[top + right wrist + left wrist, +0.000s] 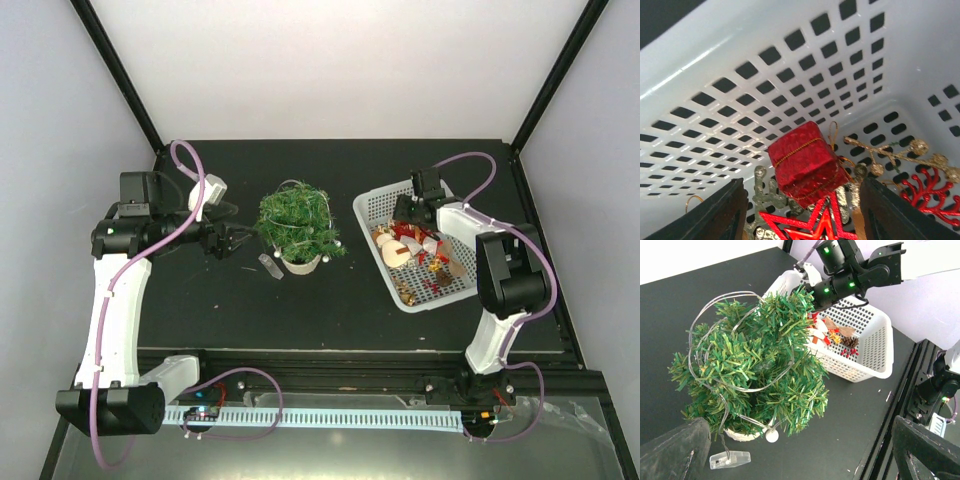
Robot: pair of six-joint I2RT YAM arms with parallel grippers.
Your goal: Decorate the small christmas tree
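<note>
The small christmas tree is a bushy green fir in a whitish pot at mid-table, with a thin light wire looped round it. In the left wrist view the tree fills the left half. My left gripper is open and empty just left of the tree, its fingers wide apart. My right gripper is open, down inside the white basket. In the right wrist view a red gift-box ornament lies between its fingers, above a red star.
A clear battery box on the wire lies on the table by the pot, with a white ball next to it. The basket holds a pine cone, silver snowflake, gold sprig and red sprig.
</note>
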